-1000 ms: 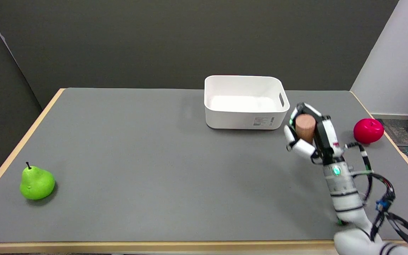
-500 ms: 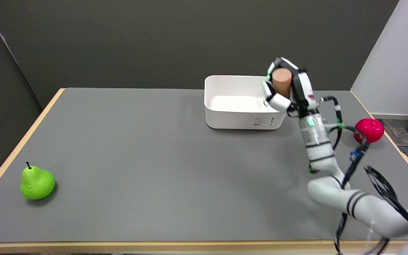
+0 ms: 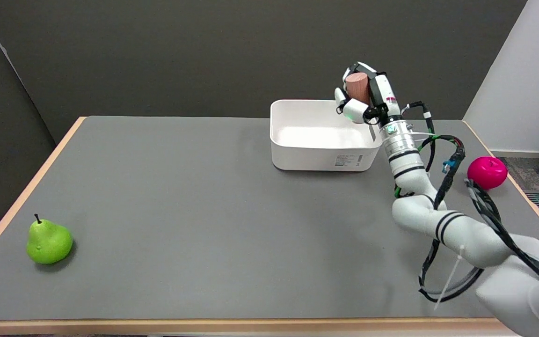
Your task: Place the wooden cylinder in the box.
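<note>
Risen, shifted left: right hand (image 3: 365, 98) | grips wooden cylinder (image 3: 357, 87) | above box (image 3: 321, 157)

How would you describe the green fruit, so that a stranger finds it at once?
Start at the grey table and go to its near left corner, far from the white box. The green pear lies there alone; its bright green colour and dark stem set it apart from the red fruit.

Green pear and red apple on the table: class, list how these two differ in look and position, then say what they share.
The green pear is bright green with a narrow top and dark stem; the red apple is pinkish red and round. The green pear sits near the table's front left edge, alone; the red apple sits near the right edge, close beside the right arm's cables. Both rest untouched on the grey table, outside the white box.
</note>
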